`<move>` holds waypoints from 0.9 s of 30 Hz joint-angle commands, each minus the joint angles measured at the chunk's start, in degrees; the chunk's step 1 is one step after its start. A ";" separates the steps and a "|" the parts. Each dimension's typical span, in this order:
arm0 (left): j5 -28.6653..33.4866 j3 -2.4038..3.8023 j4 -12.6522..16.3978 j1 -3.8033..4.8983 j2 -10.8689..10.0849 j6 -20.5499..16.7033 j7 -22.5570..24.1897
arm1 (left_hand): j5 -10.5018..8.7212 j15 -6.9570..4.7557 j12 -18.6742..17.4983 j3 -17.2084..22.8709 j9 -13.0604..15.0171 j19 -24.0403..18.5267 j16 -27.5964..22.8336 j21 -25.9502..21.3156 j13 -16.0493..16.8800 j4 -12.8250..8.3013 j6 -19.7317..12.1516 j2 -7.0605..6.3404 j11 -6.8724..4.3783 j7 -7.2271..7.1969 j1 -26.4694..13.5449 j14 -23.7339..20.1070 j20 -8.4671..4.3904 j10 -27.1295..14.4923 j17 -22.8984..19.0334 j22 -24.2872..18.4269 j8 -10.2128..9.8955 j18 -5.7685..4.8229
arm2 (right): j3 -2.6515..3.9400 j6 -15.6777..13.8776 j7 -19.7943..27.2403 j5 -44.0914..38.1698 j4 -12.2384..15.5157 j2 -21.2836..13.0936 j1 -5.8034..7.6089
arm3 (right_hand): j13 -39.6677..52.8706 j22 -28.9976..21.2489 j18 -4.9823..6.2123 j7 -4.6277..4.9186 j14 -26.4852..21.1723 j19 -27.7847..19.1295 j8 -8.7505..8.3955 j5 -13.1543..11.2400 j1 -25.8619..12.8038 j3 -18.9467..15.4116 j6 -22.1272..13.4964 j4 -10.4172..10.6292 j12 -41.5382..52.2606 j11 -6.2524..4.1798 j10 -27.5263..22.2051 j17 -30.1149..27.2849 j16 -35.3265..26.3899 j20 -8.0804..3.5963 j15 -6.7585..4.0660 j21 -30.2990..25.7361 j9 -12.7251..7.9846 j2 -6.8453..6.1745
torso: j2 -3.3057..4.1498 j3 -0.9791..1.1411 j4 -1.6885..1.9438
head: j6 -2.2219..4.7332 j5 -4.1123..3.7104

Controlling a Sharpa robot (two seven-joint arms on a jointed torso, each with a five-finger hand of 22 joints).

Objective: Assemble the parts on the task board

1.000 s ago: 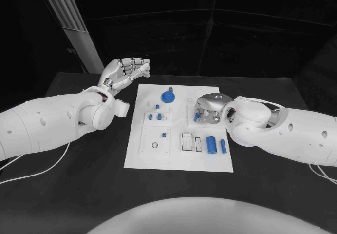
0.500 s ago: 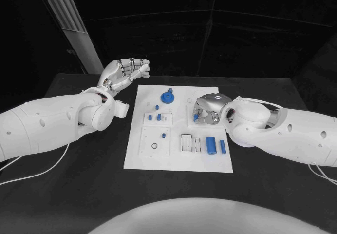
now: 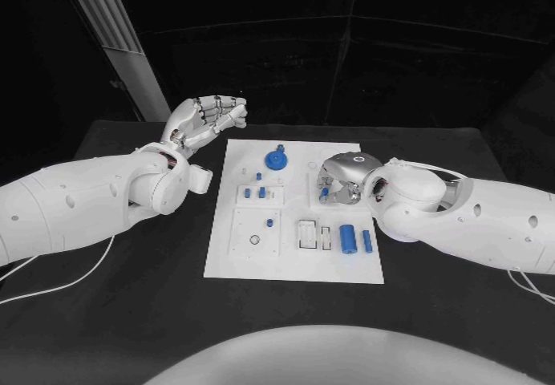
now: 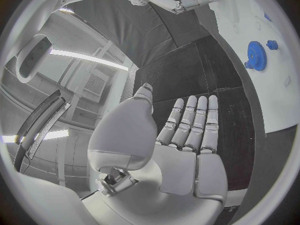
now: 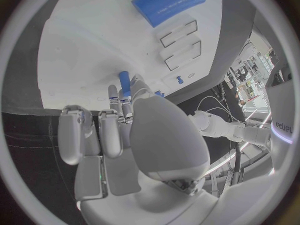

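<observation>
The white task board [image 3: 295, 265] lies mid-table. My right hand [image 3: 342, 180] is low over its far right part and pinches a small blue peg [image 5: 124, 78] between thumb and fingertip, the peg's end close to the board [image 5: 81, 45]. Beyond the board's far left corner my left hand [image 3: 209, 117] is raised, palm sideways, fingers [image 4: 195, 120] stretched out and holding nothing. A blue gear [image 3: 277, 159] stands at the board's far middle, also in the left wrist view [image 4: 255, 55]. A large blue cylinder [image 3: 347, 237] and a thinner one [image 3: 368, 241] lie at the right.
Small blue pegs [image 3: 261, 191] stand in the board's left blocks. Two rectangular slots [image 3: 308, 234] sit beside the cylinders. A white cable [image 3: 70, 277] trails over the table at the left. A pale pillar [image 3: 127, 56] rises behind the left hand.
</observation>
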 commanded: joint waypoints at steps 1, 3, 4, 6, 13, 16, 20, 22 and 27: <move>0.14 0.03 0.02 0.07 0.06 0.55 7.90 | 0.09 0.10 0.38 -0.37 -0.03 0.29 0.39 -0.33 -0.08 0.04 -0.45 0.44 -0.05 5.04 0.06 -0.30 0.00 -0.50 -0.08 -0.06 0.21 -0.43 | 0.02 -1.22 0.65 -0.37 0.15 -0.01 0.08 | 0.11 12.03 0.58 -0.60 3.41 2.42 0.58 0.14 0.65 0.74 1.04 -0.15 0.43 -0.40 1.15 0.77 -0.05 0.22 0.19 -0.01 0.25 1.22 | 0.01 -0.01 -0.02 | -0.04 -0.01; 0.14 0.03 0.01 0.07 0.07 0.54 7.90 | 0.09 0.10 0.38 -0.37 -0.03 0.29 0.39 -0.33 -0.08 0.04 -0.45 0.44 -0.05 5.04 0.06 -0.30 0.00 -0.50 -0.08 -0.06 0.21 -0.43 | 0.02 -1.13 0.76 -0.38 0.18 -0.03 0.08 | 0.11 12.12 0.55 -1.05 3.47 2.53 0.93 0.14 1.41 1.32 1.82 -0.34 0.61 -0.77 1.89 1.05 0.08 0.14 -0.06 0.23 0.39 1.89 | 0.01 -0.01 0.00 | -0.03 -0.03; 0.14 0.03 0.01 0.07 0.07 0.54 7.90 | 0.09 0.10 0.38 -0.37 -0.03 0.29 0.39 -0.33 -0.08 0.04 -0.45 0.44 -0.05 5.04 0.06 -0.30 0.00 -0.50 -0.08 -0.06 0.21 -0.43 | 0.02 -1.08 0.82 -0.39 0.18 -0.04 0.08 | 0.11 12.18 0.52 -1.33 3.50 2.60 1.20 0.14 1.82 1.62 2.38 -0.42 0.74 -1.00 2.38 1.17 0.14 0.07 -0.23 0.38 0.50 2.21 | 0.01 -0.01 -0.01 | -0.03 -0.03; 0.14 0.03 -0.02 0.07 0.08 0.55 7.90 | 0.09 0.10 0.38 -0.37 -0.03 0.29 0.39 -0.33 -0.08 0.04 -0.45 0.44 -0.05 5.04 0.06 -0.30 0.00 -0.50 -0.08 -0.06 0.21 -0.43 | 0.02 -1.10 1.00 -0.41 0.18 -0.04 0.07 | 0.05 12.26 0.49 -1.83 3.56 2.69 1.59 0.13 2.53 2.07 3.27 -0.54 0.81 -1.38 3.08 1.41 0.25 -0.09 -0.54 0.57 0.65 2.62 | -0.01 0.00 -0.03 | -0.05 0.00; 0.14 0.03 -0.06 0.07 0.09 0.53 7.92 | 0.09 0.10 0.38 -0.37 -0.03 0.29 0.39 -0.33 -0.08 0.04 -0.45 0.44 -0.05 5.04 0.06 -0.30 0.00 -0.50 -0.08 -0.06 0.21 -0.43 | 0.02 -1.20 1.54 -0.97 0.21 -0.04 0.06 | -0.08 12.51 0.36 -3.22 3.73 2.99 2.95 0.14 4.39 3.20 6.26 -0.81 0.82 -2.61 5.46 2.08 0.58 -0.92 -1.58 1.18 1.20 3.55 | -0.01 0.01 -0.02 | 0.01 -0.03; 0.14 0.03 -0.05 0.07 0.04 0.54 7.91 | 0.09 0.10 0.38 -0.37 -0.03 0.29 0.39 -0.33 -0.08 0.04 -0.45 0.44 -0.05 5.04 0.06 -0.30 0.00 -0.50 -0.08 -0.06 0.21 -0.43 | 0.02 -1.43 1.72 -1.17 0.21 -0.05 0.05 | -0.14 12.53 0.35 -3.42 3.74 3.01 3.12 0.13 4.47 3.13 6.78 -0.58 0.55 -2.79 6.02 2.07 0.59 -1.20 -1.79 1.22 1.27 3.34 | -0.03 -0.01 0.01 | 0.06 0.00; 0.14 0.03 0.00 0.07 -0.07 0.51 7.91 | 0.09 0.10 0.38 -0.37 -0.03 0.29 0.39 -0.33 -0.08 0.04 -0.45 0.44 -0.05 5.04 0.06 -0.30 0.00 -0.50 -0.08 -0.06 0.21 -0.43 | 0.02 -2.65 2.02 -1.26 0.29 -0.12 0.02 | -0.16 12.56 0.32 -3.41 3.74 3.05 3.11 0.13 4.45 2.97 6.91 -0.43 0.33 -2.80 6.25 2.02 0.58 -1.32 -1.86 1.30 1.27 3.02 | 0.00 0.00 -0.02 | 0.21 0.06; 0.14 0.03 0.02 0.07 -0.12 0.51 7.91 | 0.09 0.10 0.38 -0.37 -0.03 0.29 0.39 -0.33 -0.08 0.04 -0.45 0.44 -0.05 5.04 0.06 -0.30 0.00 -0.50 -0.08 -0.06 0.21 -0.43 | 0.02 -3.57 2.23 -1.28 0.39 -0.20 0.02 | -0.16 12.59 0.30 -3.38 3.73 3.09 3.09 0.13 4.46 2.92 6.93 -0.38 0.24 -2.79 6.32 1.99 0.57 -1.35 -1.86 1.37 1.26 2.90 | -0.02 0.01 -0.02 | 0.26 0.07; 0.14 0.03 0.06 0.07 -0.25 0.53 7.92 | 0.09 0.10 0.43 -0.39 -0.03 0.29 0.44 -0.34 -0.09 0.04 -0.47 0.47 -0.04 5.04 0.08 -0.32 0.00 -0.54 -0.14 -0.07 0.26 -0.43 | 0.03 -6.72 2.96 -1.63 1.00 -0.72 0.00 | -0.18 12.66 0.25 -3.27 3.75 3.17 3.01 0.13 4.50 2.83 6.91 -0.28 0.00 -2.71 6.42 2.05 0.60 -1.40 -1.84 1.54 1.22 2.66 | -0.01 0.00 -0.06 | 0.46 0.19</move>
